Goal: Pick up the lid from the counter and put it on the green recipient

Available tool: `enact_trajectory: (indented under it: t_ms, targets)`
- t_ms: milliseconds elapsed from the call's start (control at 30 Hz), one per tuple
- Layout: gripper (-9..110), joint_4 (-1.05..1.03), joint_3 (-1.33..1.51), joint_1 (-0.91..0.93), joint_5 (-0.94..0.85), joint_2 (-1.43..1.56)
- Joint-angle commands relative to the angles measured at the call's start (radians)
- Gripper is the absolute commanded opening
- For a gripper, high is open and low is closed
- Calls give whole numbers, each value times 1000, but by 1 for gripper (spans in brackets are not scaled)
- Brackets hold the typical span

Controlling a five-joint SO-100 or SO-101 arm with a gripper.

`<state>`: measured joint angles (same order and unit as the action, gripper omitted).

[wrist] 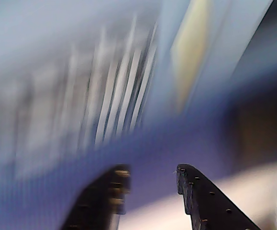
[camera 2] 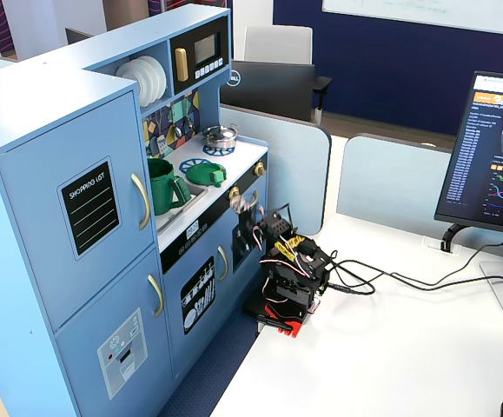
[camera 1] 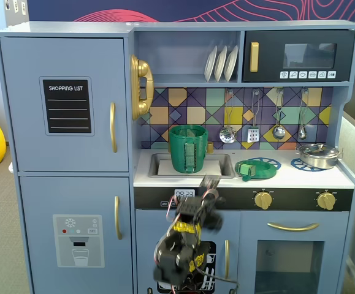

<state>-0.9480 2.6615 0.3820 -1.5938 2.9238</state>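
In a fixed view one lid (camera 1: 254,169) lay on the counter (camera 1: 343,177) right of one green recipient (camera 1: 187,149) standing in the sink (camera 1: 159,162), while the single gripper (wrist: 150,179), empty, had its jaws apart below the counter.

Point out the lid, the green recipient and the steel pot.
lid (camera 1: 255,168): a fixed view, middle of its flat top.
green recipient (camera 1: 188,149): same fixed view, front wall at the ribbed strip.
steel pot (camera 1: 317,155): same fixed view, its shiny side.
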Motion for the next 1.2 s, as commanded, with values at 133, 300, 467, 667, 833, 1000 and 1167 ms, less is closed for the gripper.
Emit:
enact_trajectory:
  t_ms: [133, 300, 467, 667, 833, 1000, 1167]
  targets:
    - [43, 692, -330, 233, 11, -298]
    - [43, 884, -321, 216, -2, -380]
    - [41, 942, -354, 201, -15, -468]
    - [40, 1002, -397, 178, -37, -580]
    - [39, 1029, -469, 167, -35, -693]
    - [38, 1051, -546, 150, -40, -790]
    - [36, 1054, -598, 146, -41, -857]
